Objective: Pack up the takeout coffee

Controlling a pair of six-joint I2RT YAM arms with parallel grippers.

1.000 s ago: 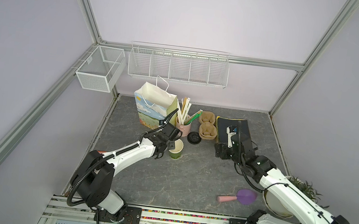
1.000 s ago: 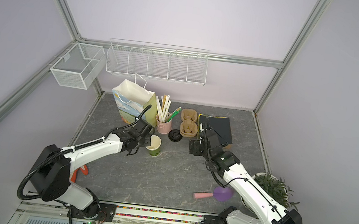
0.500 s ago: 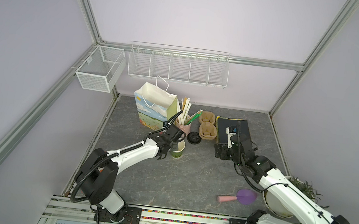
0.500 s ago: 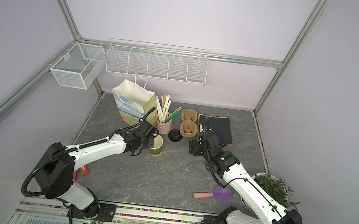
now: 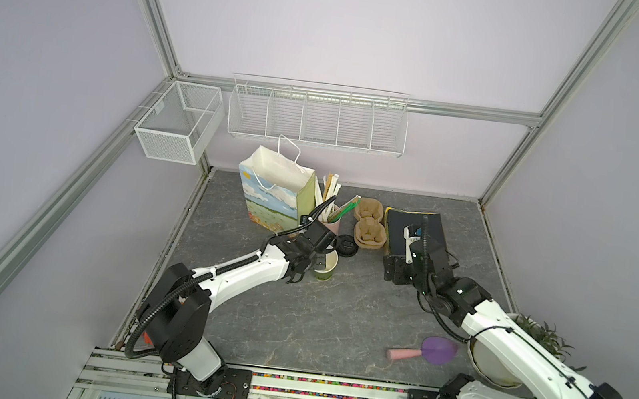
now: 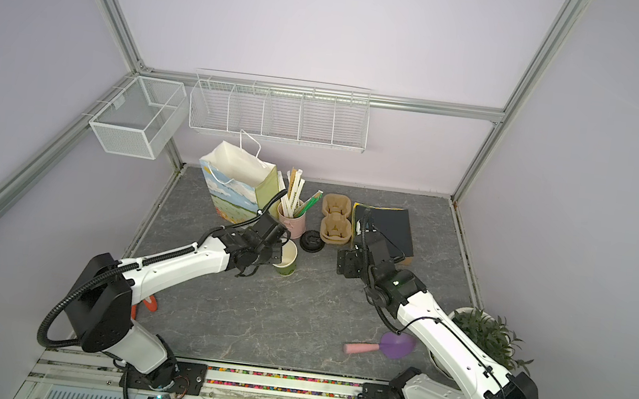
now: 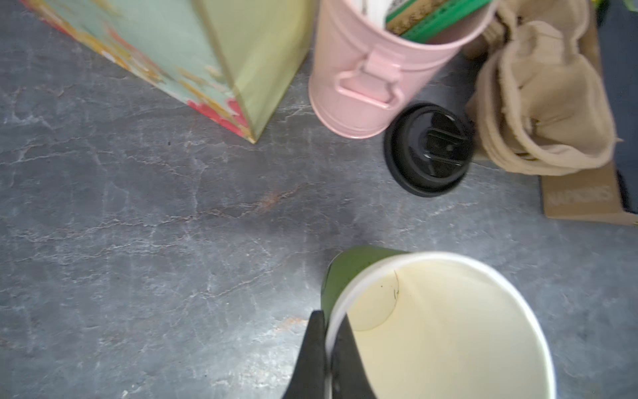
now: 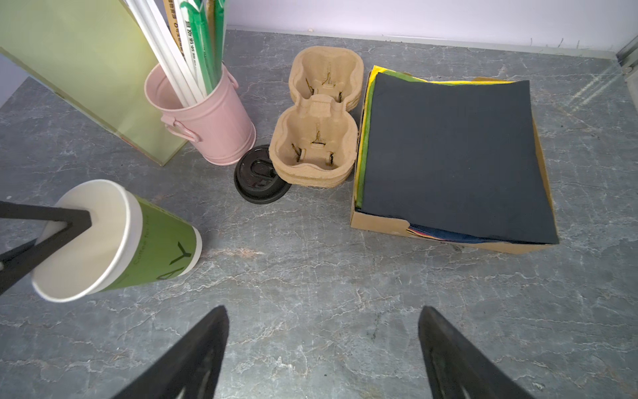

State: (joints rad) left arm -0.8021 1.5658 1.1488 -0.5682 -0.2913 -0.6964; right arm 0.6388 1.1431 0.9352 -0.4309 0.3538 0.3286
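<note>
Green paper cup (image 5: pixel 324 271), white inside, open-topped, on its base; black round lid (image 5: pixel 346 246) flat nearby, apart from it.

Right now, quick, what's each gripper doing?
Left gripper: closed on the rim of the green paper cup.
Right gripper: open, holding nothing.

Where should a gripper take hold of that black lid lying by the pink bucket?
Probably by its front rim, coming down from above. The lid lies flat, with the bucket and the cardboard cup holder crowding its back edges, so only the front edge looks free for fingers.
</note>
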